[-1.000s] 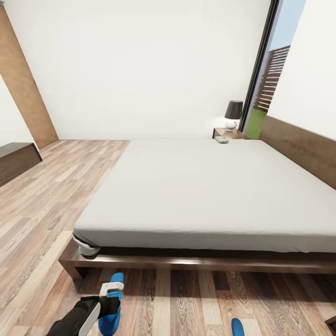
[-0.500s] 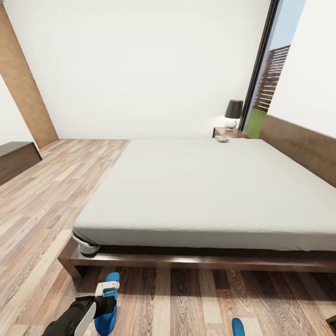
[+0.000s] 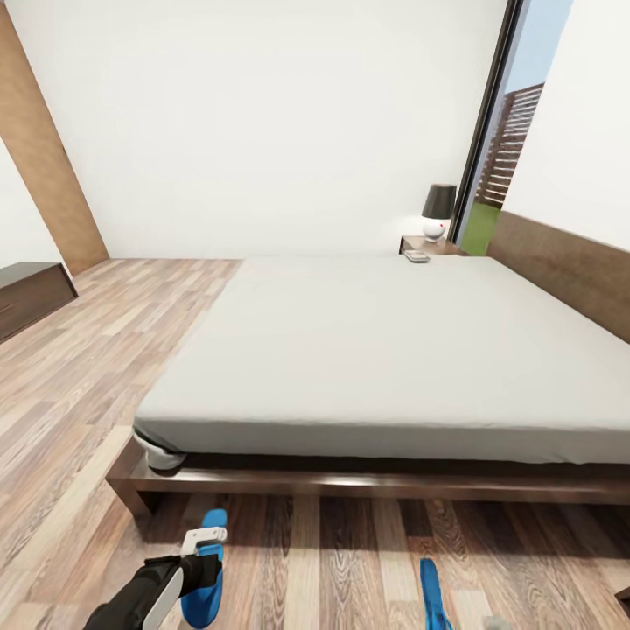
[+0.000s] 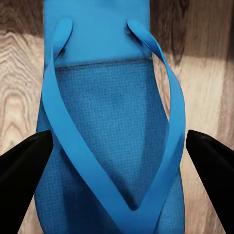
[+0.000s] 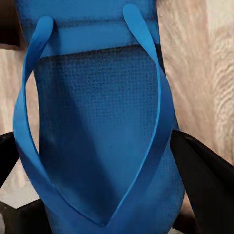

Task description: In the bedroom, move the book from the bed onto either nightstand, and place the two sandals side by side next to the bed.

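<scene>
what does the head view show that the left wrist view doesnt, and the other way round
Head view alone: the bed with its headboard, the nightstand beyond its far corner carrying a lamp, a small flat object by the nightstand, and a second sandal in the right gripper further right.

Left wrist view alone: the close detail of the left sandal, its thin blue straps meeting in a V, with the left gripper fingers spread either side of it.

Both share: that blue sandal, the left gripper, and the wood-plank floor.

Wood-plank floor [image 3: 79, 411] carries bed [image 3: 385, 350]; grippers hold two blue sandals, left sandal [image 3: 206, 569] and right sandal [image 3: 430, 595], well apart. Nightstand [image 3: 429, 248] bears lamp [image 3: 437, 213]; bed bears book [image 3: 416, 256].
</scene>
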Available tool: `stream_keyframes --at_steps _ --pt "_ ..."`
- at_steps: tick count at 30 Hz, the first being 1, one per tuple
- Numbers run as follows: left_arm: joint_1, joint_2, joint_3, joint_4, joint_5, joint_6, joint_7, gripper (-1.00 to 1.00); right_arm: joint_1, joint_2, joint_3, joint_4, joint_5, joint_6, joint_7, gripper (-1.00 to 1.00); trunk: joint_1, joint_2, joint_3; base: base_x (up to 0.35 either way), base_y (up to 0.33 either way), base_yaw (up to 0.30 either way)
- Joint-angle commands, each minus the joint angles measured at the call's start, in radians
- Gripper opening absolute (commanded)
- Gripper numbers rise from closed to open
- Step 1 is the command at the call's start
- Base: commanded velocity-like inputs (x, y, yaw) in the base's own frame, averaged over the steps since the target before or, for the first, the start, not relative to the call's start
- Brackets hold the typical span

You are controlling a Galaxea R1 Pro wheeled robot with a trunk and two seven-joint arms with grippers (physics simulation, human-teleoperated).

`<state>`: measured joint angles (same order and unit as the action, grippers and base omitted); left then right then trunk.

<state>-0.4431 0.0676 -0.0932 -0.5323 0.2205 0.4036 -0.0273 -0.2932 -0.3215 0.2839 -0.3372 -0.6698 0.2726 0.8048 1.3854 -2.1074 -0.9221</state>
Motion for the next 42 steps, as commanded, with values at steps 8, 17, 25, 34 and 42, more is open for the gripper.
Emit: stream_keyframes --at_steps 8,17,25,34,42 --pt "0.0 0.0 -0.006 -0.002 0.01 0.004 0.003 -1.0 0.0 -0.086 -0.239 -0.223 -0.179 0.464 0.036 -1.0 0.031 -0.057 -0.026 0.0 0.0 0.0" --pt "0.002 -0.01 -0.006 -0.001 0.008 0.004 0.003 -1.0 0.0 -0.104 -0.245 -0.289 -0.182 0.5 0.142 -1.0 0.065 -0.12 -0.054 0.0 0.0 0.0" --pt "0.003 0.03 -0.004 0.051 0.001 -0.176 0.044 -1.0 0.0 -0.103 -0.246 -0.289 -0.182 0.501 0.143 -1.0 0.08 -0.148 -0.067 0.0 0.0 0.0" --pt "0.004 0.043 -0.004 0.128 -0.001 -0.339 0.121 -1.0 0.0 -0.103 -0.246 -0.29 -0.182 0.501 0.144 -1.0 0.084 -0.155 -0.07 0.0 0.0 0.0" --pt "0.004 0.044 -0.005 0.13 -0.001 -0.338 0.122 -1.0 0.0 -0.103 -0.246 -0.29 -0.182 0.501 0.143 -1.0 0.115 -0.211 -0.095 0.0 0.0 0.0"
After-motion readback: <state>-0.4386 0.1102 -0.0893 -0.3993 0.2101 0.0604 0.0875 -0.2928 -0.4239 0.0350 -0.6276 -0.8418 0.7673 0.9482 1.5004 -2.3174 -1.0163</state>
